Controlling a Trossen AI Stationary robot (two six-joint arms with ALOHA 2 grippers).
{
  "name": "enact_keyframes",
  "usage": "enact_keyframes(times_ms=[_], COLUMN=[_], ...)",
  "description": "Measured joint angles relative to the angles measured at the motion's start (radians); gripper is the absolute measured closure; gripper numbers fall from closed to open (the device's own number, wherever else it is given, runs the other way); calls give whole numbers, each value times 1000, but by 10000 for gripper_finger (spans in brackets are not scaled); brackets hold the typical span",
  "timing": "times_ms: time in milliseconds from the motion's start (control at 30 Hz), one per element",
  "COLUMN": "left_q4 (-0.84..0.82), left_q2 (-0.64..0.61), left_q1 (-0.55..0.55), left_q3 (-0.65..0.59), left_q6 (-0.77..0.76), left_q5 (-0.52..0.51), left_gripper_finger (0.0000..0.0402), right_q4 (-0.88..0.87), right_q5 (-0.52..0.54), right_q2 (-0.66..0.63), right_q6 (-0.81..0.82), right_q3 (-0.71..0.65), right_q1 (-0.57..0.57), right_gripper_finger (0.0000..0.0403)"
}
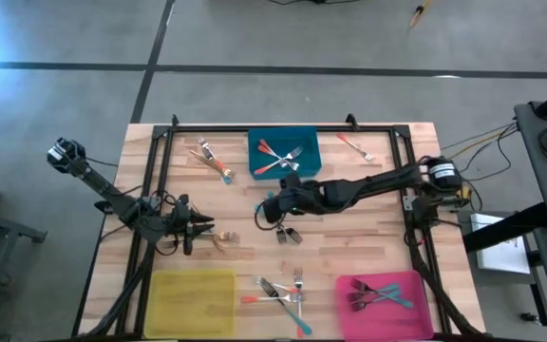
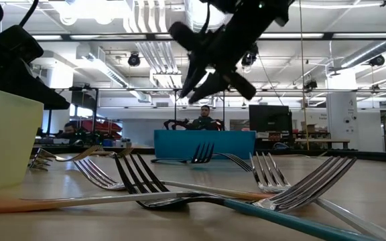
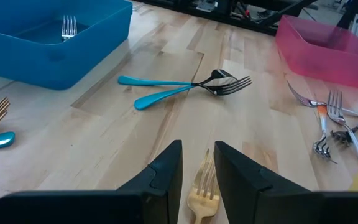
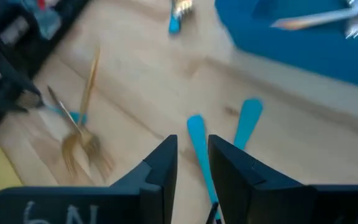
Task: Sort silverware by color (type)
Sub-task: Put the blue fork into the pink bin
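Fingers on both my grippers are standing a little apart, neither one pinching anything that I can see. I am holding my left gripper (image 3: 197, 165) low over the wood near the yellow bin (image 1: 194, 300), with a gold fork (image 3: 204, 190) lying on the table (image 1: 349, 256) between its tips. I am hanging my right gripper (image 4: 192, 163) above the middle of the table, over two teal-handled forks (image 3: 185, 87) lying crossed, their heads apart; one handle is showing in the gap between those fingers.

Sorting is partly done: red-handled forks (image 1: 278, 157) are lying in the blue bin (image 1: 259, 141), teal ones (image 1: 380, 295) in the pink bin (image 1: 416, 285), and nothing in the yellow bin. More forks are waiting in a tangle (image 1: 283, 293) between the yellow and pink bins, and others near the far edge (image 1: 213, 159).

What I am worrying about: the crossed teal pair could come up together or drag each other sideways if I close on the overlap. These thin handles lie flat, so my tips may slide over and miss. Both arms are working close, so they could bump.
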Motion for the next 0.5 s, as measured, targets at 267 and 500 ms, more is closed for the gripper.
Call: enact_keyframes(times_ms=[267, 500], left_q4=[0, 0], left_q2=[0, 1], left_q1=[0, 0], left_q3=[0, 0], left_q6=[0, 0], left_q5=[0, 0], left_gripper_finger=[325, 325], right_q4=[-9, -24], right_q5=[-83, -98], right_q2=[75, 140], right_q6=[50, 172], right_q3=[3, 5], right_q1=[-8, -13], right_gripper_finger=[276, 262])
